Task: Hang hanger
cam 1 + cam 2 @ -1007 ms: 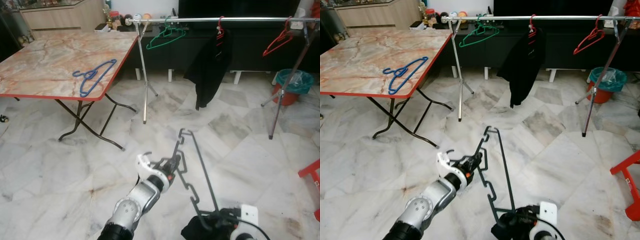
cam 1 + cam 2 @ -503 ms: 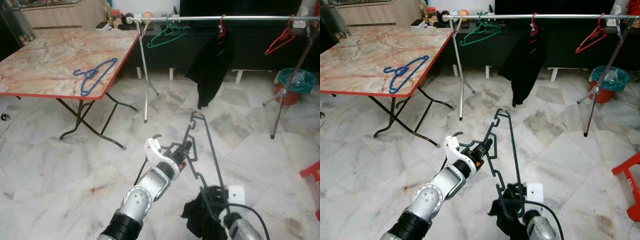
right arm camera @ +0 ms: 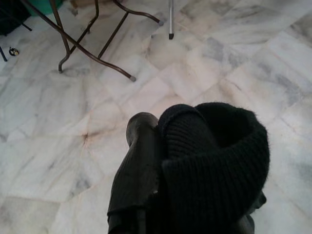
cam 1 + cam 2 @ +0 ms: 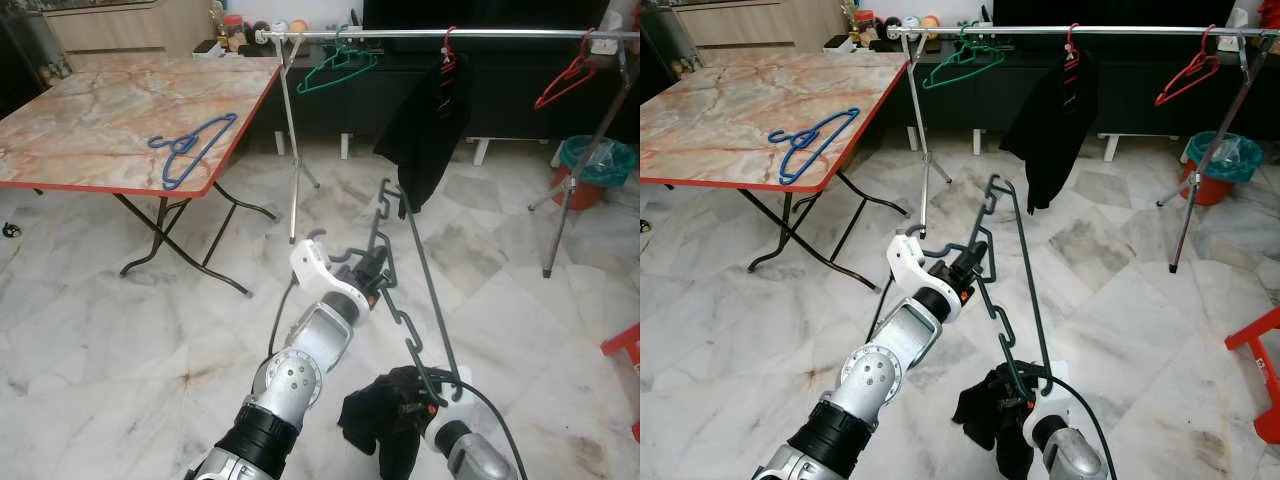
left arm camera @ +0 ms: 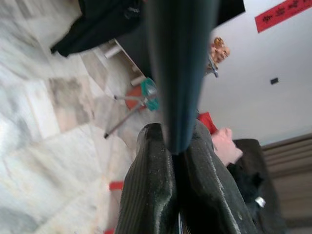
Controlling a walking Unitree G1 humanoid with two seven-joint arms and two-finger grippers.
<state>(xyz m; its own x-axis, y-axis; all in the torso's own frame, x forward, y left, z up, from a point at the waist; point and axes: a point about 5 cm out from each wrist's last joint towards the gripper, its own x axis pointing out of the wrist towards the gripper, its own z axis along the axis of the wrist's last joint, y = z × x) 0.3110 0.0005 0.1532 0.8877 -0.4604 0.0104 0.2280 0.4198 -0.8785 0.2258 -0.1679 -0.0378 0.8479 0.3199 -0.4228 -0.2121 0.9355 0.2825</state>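
Left end effector point(image 4: 372, 272), at frame centre, is clamped shut on the notched arm of a dark green hanger point(image 4: 415, 270), whose upper end rises toward the steel clothes rail point(image 4: 520, 35) at the top. Right end effector point(image 4: 425, 392), at the bottom, pinches a black knitted garment point(image 4: 385, 425) at the hanger's lower end.

Both head eyes look forward and down over the marble floor point(image 4: 120, 330) toward the clothes rail point(image 4: 420, 36), while each wrist camera looks closely along its own fingers.
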